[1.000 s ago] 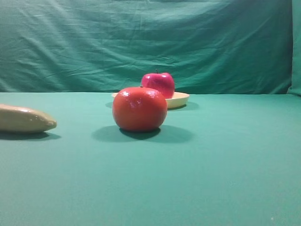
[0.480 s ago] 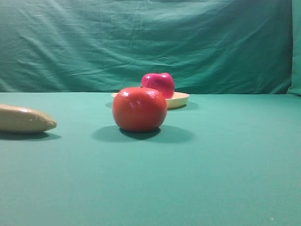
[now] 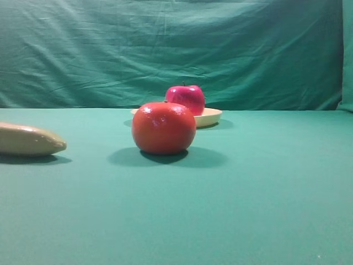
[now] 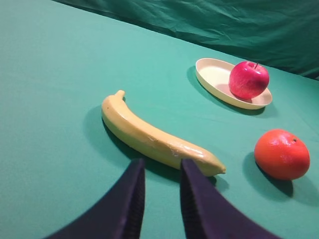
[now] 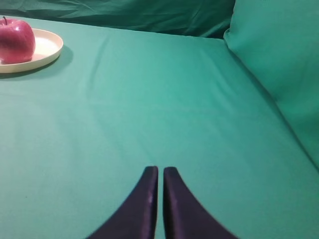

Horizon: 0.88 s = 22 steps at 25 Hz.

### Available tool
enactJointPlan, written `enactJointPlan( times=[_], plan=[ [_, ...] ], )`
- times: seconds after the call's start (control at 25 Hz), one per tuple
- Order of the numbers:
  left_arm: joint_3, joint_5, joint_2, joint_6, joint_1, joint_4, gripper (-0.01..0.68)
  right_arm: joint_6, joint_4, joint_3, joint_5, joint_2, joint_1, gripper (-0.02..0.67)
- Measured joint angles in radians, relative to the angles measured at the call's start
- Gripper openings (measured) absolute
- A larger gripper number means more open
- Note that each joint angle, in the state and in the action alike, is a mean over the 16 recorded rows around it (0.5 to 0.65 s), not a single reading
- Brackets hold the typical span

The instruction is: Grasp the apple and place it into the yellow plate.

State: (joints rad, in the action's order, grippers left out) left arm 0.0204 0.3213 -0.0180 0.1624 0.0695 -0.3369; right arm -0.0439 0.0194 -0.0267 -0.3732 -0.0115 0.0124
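Still, the apple (image 3: 186,99) sits unmoved (seemingly) in the yellow plate (image 3: 211,116).

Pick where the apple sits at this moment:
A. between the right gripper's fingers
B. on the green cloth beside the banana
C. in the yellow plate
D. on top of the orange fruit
C: the apple rests inside the yellow plate, toward one end of it, with no gripper touching it; the right wrist view shows the same, with the right gripper closed on nothing, far from the plate.
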Motion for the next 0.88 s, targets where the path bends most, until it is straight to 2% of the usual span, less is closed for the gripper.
enactJointPlan(
  times=[0.88],
  plan=[
    [0.0, 0.0, 0.0, 0.0, 0.0, 0.0, 0.157, 0.0, 0.0, 0.0, 0.0, 0.0, 0.0, 0.0]
  ],
)
